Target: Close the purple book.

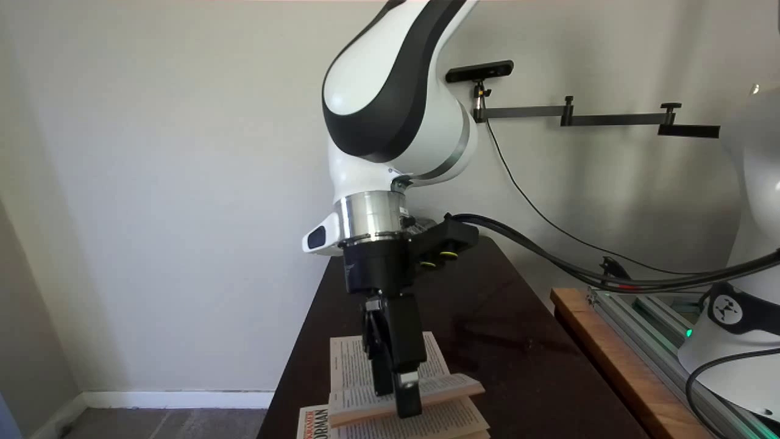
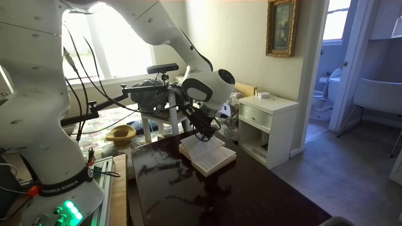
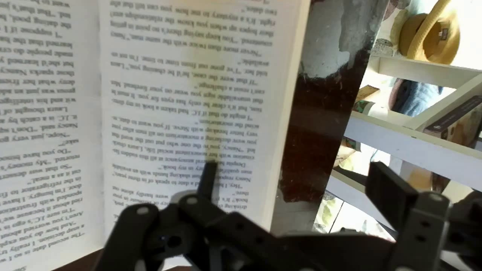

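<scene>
Book [image 2: 209,157] lies open on bench [image 2: 267,194], purple not showing; claw [image 3: 295,169] right over it, spread wide, nothing gripped that I can see. Probably light and floppy, pages [image 3: 180,94] crease easily; I'd take a thick stack at the outer edge.

One pale-paged, black-printed open book [image 3: 165,105] on a glossy dark-brown counter [image 3: 316,131], one black two-fingered claw [image 3: 296,178] spread wide, partly overlapping it.

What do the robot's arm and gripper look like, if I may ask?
The arm is white with black panels, a silver wrist ring and dark cables; green lights glow beneath its black FRANKA EMIKA base band. The gripper is black, with two jointed, blocky fingers.
</scene>
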